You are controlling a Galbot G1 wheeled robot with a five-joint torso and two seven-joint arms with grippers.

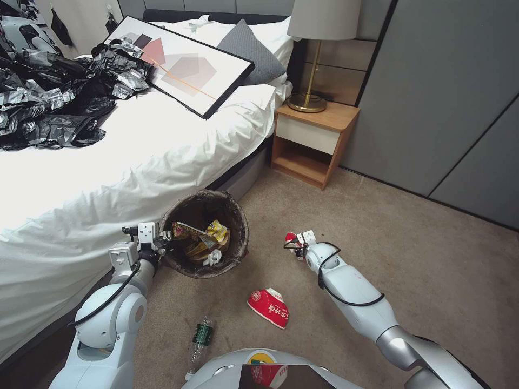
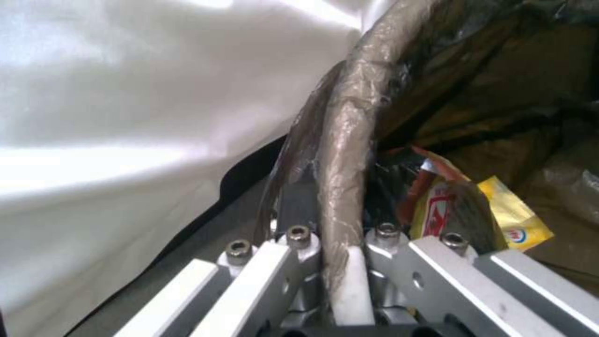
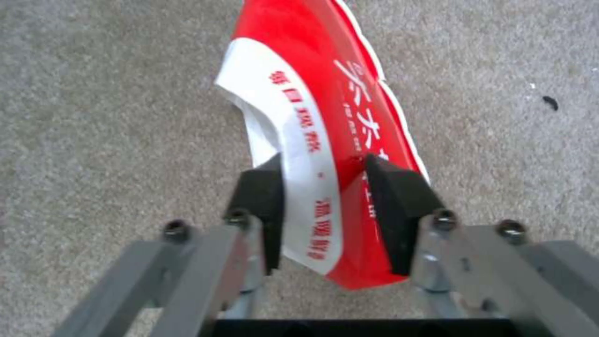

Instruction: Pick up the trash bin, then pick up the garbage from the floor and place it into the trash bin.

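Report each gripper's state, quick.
Left gripper: shut on the rim of the small round white bag-lined trash bin.
Right gripper: closing on a crushed red-and-white noodle bowl.

We can see red Chinese characters printed on the white band of the crushed noodle bowl (image 3: 325,140) between the right gripper's fingers, and larger white characters on its red part — too tilted and creased for us to read reliably. A second crushed bowl (image 1: 268,308) on the carpet carries white characters as well, too small to make out. The yellow wrapper (image 2: 499,215) in the trash bin (image 2: 349,154) shows a red-and-white logo and a small round emblem — neither legible to us. The green bottle label (image 1: 201,334) is unreadable.
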